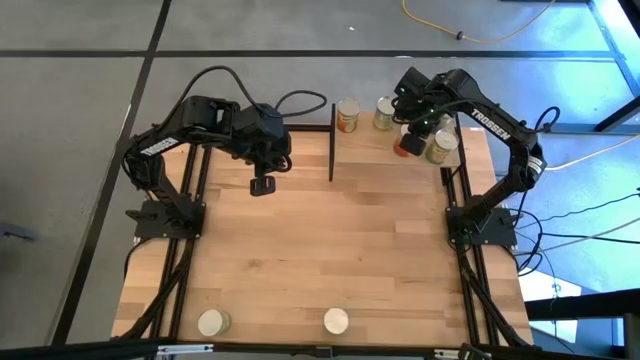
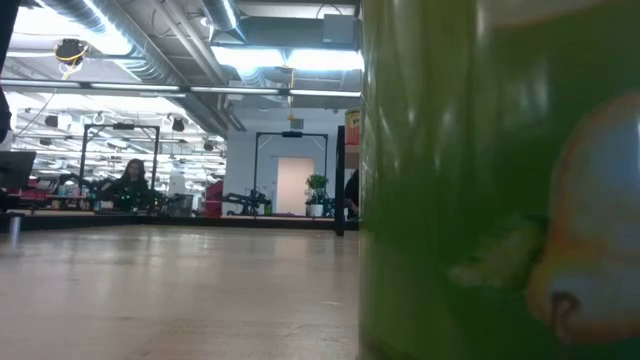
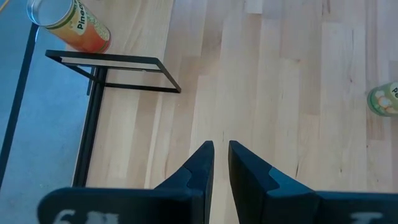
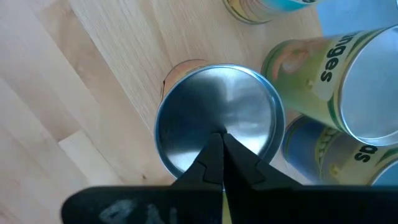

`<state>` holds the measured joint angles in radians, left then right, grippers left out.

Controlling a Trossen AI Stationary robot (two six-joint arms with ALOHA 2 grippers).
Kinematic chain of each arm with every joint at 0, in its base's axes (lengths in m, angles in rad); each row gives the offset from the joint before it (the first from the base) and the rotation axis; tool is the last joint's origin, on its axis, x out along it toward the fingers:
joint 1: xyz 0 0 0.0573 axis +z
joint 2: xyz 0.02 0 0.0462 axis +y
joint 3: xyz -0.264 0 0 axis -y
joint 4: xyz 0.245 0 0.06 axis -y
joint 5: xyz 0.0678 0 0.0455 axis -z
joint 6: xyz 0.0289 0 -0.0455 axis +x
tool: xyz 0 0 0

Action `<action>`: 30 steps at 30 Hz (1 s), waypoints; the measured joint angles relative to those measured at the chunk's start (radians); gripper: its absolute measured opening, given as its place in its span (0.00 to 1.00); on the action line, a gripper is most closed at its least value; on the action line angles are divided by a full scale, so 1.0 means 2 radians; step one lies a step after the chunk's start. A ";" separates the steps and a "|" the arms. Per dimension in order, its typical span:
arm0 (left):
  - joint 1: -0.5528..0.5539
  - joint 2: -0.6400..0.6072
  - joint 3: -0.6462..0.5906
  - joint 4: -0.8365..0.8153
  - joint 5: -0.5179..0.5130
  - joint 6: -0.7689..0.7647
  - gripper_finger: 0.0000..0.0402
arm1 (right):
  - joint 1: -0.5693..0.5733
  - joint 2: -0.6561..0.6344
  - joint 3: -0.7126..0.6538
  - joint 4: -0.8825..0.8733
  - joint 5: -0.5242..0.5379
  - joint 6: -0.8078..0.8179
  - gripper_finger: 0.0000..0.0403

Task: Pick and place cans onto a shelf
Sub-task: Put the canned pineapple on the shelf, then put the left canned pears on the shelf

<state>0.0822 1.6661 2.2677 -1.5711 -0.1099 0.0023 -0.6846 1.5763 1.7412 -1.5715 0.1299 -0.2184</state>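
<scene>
My right claw [image 4: 221,140], pressed together, hovers above a stiff can [image 4: 217,118] (slippery, I think); I would grip its sides.

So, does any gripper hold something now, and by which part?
Nothing is held. The right gripper is shut above a can on the shelf; the left gripper is empty.

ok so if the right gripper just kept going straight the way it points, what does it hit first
Most likely the shiny round top of the orange-red can standing on the shelf. The right gripper, fingers shut, points down at the lid's middle in its wrist view; how much gap remains is unclear.
</scene>
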 joint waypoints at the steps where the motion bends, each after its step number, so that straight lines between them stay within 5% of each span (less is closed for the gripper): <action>1: 0.000 0.000 0.000 0.000 0.000 0.000 0.10 | 0.000 0.000 0.000 0.000 0.000 0.000 0.00; 21: 0.000 0.000 0.000 0.000 0.000 0.002 0.10 | 0.001 -0.025 0.000 0.000 -0.023 -0.002 0.00; 30: -0.005 0.000 0.000 0.000 0.022 -0.022 0.10 | 0.054 -0.105 0.000 0.001 -0.061 -0.003 0.00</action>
<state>0.0728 1.6661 2.2677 -1.5711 -0.0661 -0.0414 -0.5768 1.3655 1.7412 -1.5702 0.0083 -0.2238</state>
